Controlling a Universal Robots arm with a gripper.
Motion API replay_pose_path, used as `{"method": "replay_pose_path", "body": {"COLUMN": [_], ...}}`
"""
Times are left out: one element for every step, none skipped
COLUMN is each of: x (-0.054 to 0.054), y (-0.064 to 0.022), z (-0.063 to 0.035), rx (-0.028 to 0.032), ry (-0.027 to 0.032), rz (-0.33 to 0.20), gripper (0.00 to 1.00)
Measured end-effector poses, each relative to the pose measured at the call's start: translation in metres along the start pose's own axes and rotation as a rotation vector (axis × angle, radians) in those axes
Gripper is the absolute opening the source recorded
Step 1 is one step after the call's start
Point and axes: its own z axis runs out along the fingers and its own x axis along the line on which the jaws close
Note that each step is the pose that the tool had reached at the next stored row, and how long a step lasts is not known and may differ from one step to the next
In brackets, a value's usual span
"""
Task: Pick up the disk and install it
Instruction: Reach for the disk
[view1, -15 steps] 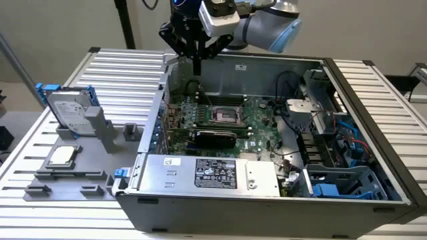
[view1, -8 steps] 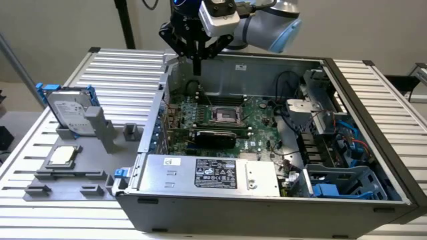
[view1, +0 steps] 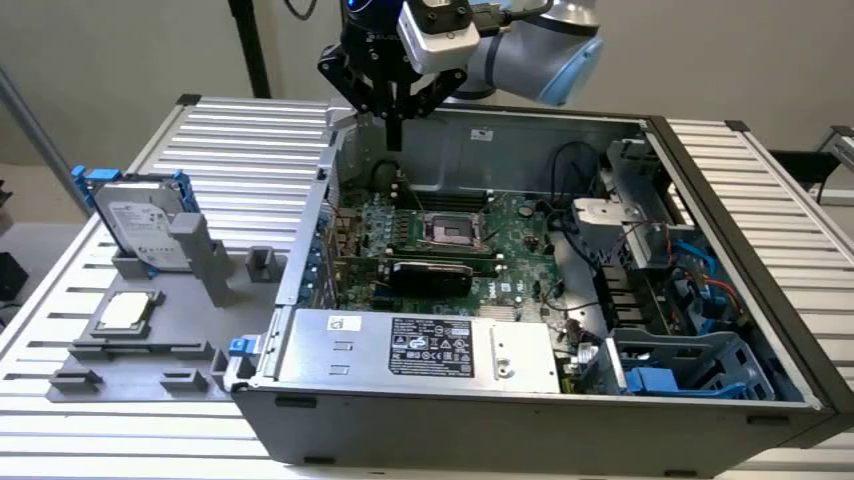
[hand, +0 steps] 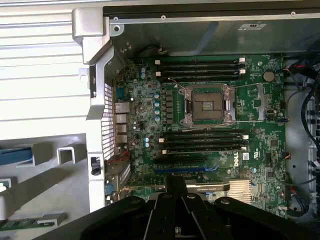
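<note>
We see the hand hanging above the open computer case, near the case's far corner on the exterior view's left. Its fingers are pressed together and point straight down with nothing between them, so the hand is closed and carries nothing. In the wrist view the motherboard lies inside the case directly below the hand, with the bare processor socket at its middle and dark memory slots on both sides of it. The disk is outside the case, beyond its wall on the exterior view's left and well apart from the hand. It stands on edge, leaning slightly, in a grey holder that rests on the ribbed tabletop. We can see its white label and the bright blue frame clipped around it. On the same holder, nearer to us than the disk, a small square silver chip lies flat. Inside the case, a long grey box with a black-and-white label runs along the near wall. At the case's near corner on the exterior view's right sits a blue-grey plastic bay, with blue and black cables just behind it.
</note>
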Motion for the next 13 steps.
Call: {"method": "replay_pose_path", "body": {"x": [0.000,0.000,0.000,0.000,0.000,0.002,0.007,0.011,0.016,0.021,0.025,0.029,0.034], "y": [0.0000,0.0000,0.0000,0.0000,-0.0001,-0.0003,-0.0007,-0.0012,-0.0018,-0.0023,-0.0029,-0.0035,-0.0041], "z": [0.0000,0.0000,0.0000,0.0000,0.0000,-0.0001,-0.0003,-0.0003,-0.0004,-0.0005,-0.0006,-0.0007,-0.0008], "rx": [0.0000,0.0001,0.0000,0.0001,0.0000,0.0002,0.0002,0.0002,0.0000,0.0001,0.0000,0.0000,0.0000], "ry": [0.0000,0.0000,0.0000,0.0000,0.0000,0.0001,0.0000,0.0000,-0.0001,0.0000,-0.0001,-0.0001,-0.0001], "rz": [0.000,0.000,0.000,0.000,0.000,0.000,0.000,0.000,0.000,0.000,0.000,0.000,0.000], "gripper": [0.11,0.11,0.11,0.11,0.11,0.11,0.11,0.11,0.11,0.11,0.11,0.11,0.11]}}
